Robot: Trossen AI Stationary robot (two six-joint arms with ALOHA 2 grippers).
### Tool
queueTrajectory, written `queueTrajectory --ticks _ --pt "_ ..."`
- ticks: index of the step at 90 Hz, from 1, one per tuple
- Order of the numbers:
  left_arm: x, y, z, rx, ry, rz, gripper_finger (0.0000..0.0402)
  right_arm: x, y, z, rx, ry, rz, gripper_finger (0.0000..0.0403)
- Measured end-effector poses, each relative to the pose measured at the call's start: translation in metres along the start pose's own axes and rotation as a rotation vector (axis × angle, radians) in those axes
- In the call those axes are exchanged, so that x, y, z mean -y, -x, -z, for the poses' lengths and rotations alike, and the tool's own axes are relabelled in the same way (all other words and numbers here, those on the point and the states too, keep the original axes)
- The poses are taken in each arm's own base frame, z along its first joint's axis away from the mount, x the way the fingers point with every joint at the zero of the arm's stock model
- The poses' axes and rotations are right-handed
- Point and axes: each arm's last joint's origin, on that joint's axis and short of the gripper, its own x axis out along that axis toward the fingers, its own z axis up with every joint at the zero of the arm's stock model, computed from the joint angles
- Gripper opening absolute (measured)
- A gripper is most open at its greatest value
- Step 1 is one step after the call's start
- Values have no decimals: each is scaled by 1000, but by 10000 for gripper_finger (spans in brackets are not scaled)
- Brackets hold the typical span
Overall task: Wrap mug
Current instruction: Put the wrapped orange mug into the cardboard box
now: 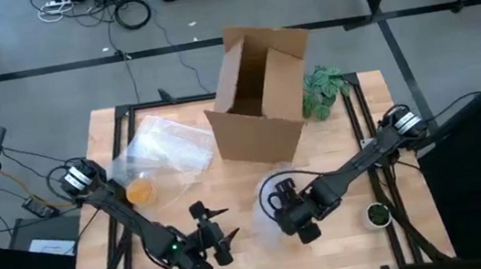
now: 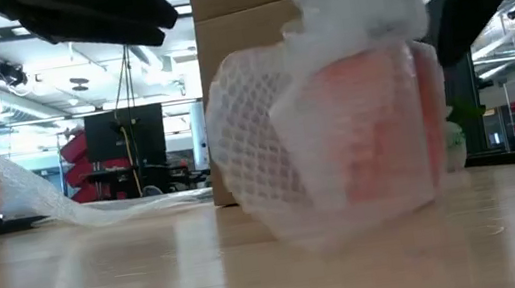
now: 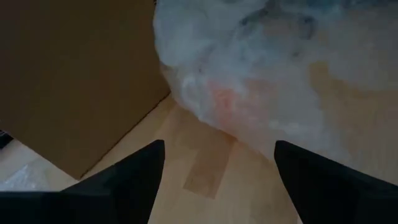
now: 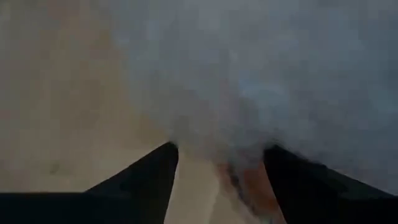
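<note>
Mug (image 2: 376, 127) in bubble wrap (image 2: 266, 133) on bench (image 2: 155, 279) front of cardboard box (image 1: 259, 95), right gripper (image 1: 279, 205) over it w/ fingers spread round wrap top, left gripper (image 1: 218, 232) open nearby, apart.

Orange mug (image 2: 376, 127), white bubble wrap (image 2: 269, 152)

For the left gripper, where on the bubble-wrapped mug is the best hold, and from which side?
Probably across the rounded middle of the bubble-wrapped mug, coming in level from the left arm's side. The left gripper is open and already faces it, with bare table between. The bundle sits on the table, bulging at mid-height. The loose wrap on top is at the right gripper, so avoid that end.
</note>
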Motion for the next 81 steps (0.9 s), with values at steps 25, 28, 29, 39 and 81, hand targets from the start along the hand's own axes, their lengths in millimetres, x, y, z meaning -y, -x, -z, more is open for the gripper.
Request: queueTrajectory --ticks 25,28,29,39,81 --pt "-1 -2 1 -5 -7 -7 289 9 -35 -3 -60 -44 19 187" --pt "-1 -2 0 -4 -5 -7 289 10 -36 -3 -60 -49 20 175" --pt "-1 -2 0 -4 -3 -6 289 11 -36 -3 -61 -52 21 170" --pt "0 4 -5 4 25 31 289 14 -35 -3 -57 -72 21 105" --pt "-4 67 -9 -150 -36 197 289 14 82 -56 278 -93 -2 4"
